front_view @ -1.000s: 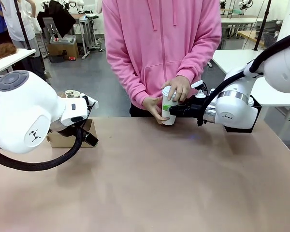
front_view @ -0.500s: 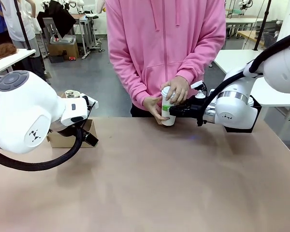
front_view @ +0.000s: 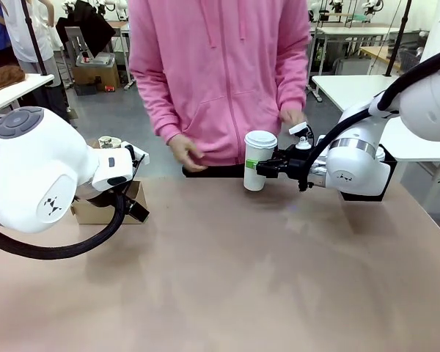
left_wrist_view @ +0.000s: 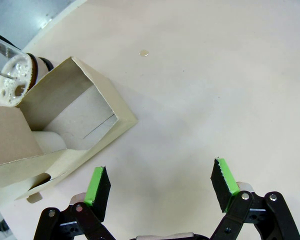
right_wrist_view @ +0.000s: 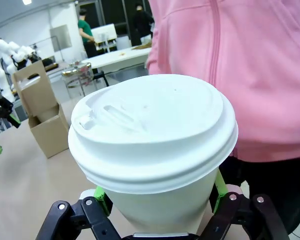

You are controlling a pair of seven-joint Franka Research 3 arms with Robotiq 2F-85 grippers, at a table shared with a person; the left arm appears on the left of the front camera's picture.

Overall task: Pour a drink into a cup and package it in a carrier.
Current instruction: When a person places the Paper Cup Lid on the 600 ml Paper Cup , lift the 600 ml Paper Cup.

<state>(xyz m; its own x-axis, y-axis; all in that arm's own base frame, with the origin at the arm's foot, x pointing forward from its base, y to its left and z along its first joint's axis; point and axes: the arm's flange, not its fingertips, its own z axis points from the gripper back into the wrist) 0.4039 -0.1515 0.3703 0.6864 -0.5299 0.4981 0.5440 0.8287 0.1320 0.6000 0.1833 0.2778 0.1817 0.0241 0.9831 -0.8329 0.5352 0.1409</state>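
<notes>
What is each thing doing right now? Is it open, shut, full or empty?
Cup: upright, lid on, gripped at its sides.
Right gripper: shut on the cup.
Left gripper: open, holding nothing.
Carrier: standing on the table; the slot that shows is empty.
Person's hands: off the cup.

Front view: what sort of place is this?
Probably a robotics lab, not a café: rows of white worktables, a bare grey floor, and the robot's left arm and right arm at this table.
</notes>
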